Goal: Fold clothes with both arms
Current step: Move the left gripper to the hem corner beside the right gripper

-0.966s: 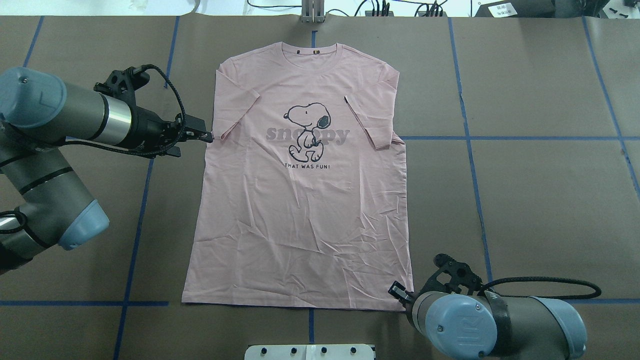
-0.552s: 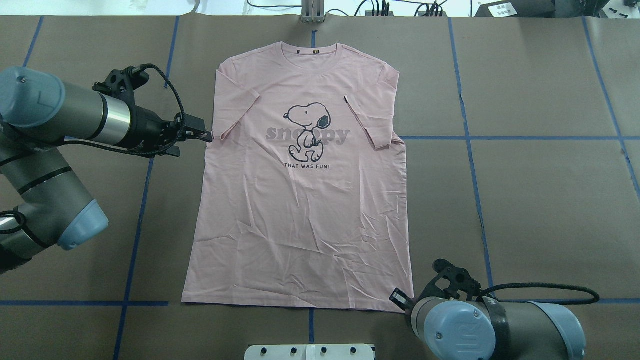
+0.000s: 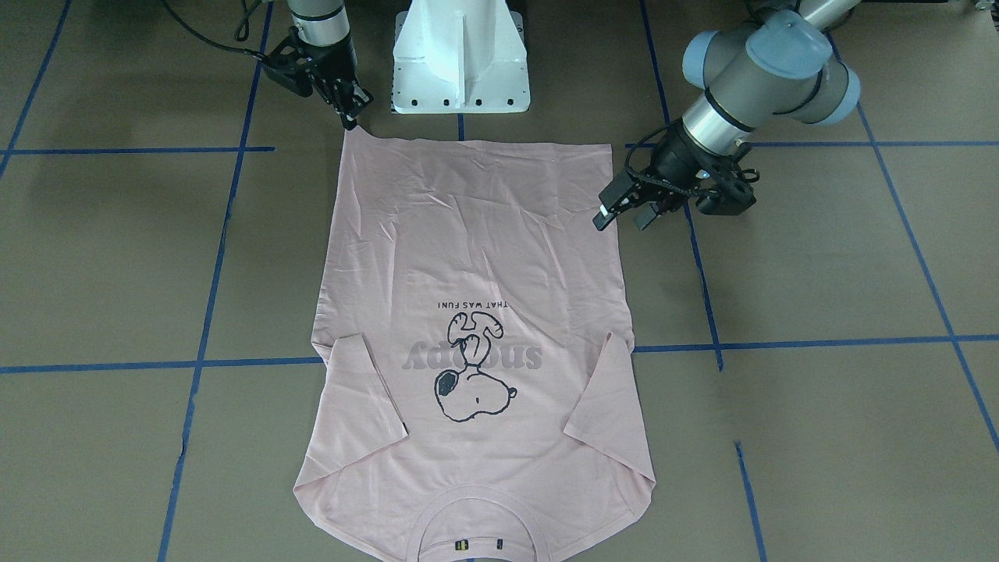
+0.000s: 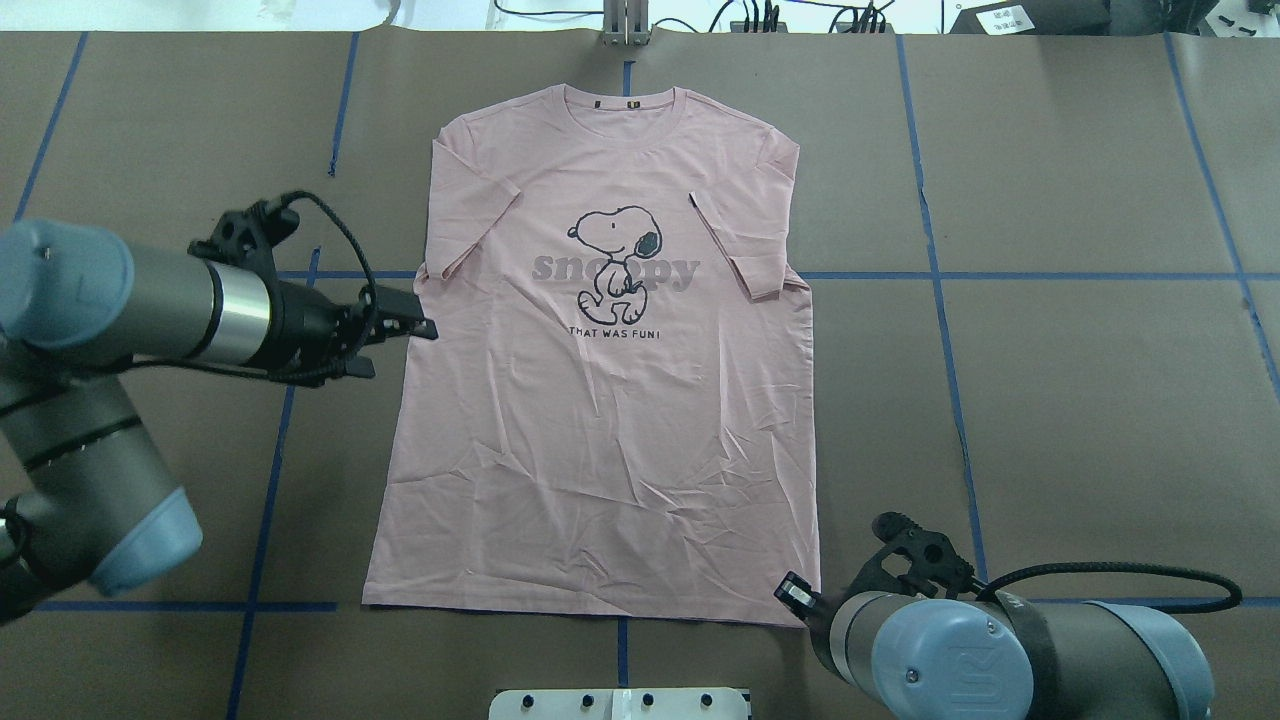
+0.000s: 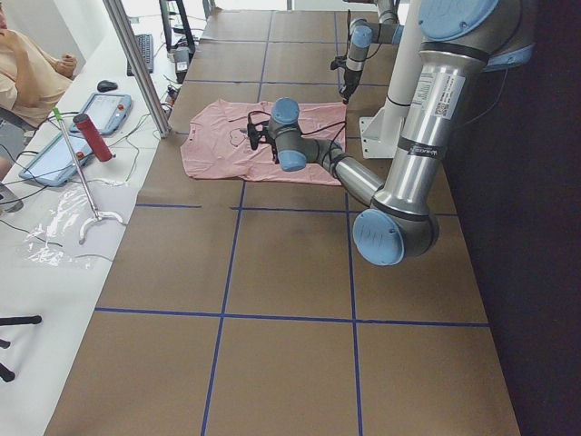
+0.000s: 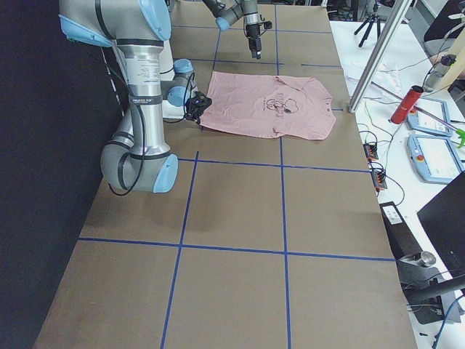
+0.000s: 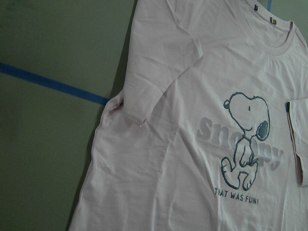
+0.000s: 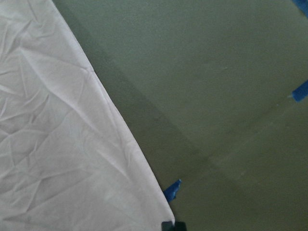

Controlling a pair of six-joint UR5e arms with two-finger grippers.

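Evidently the left gripper (image 4: 420, 327) hovered, jaws open and empty, at the T-shirt (image 4: 600, 420)'s side edge; the right gripper (image 3: 353, 112) met the hem corner, grip indeterminate. Shirt lay flat, face-up. Both should pinch edges securely, then lift together.
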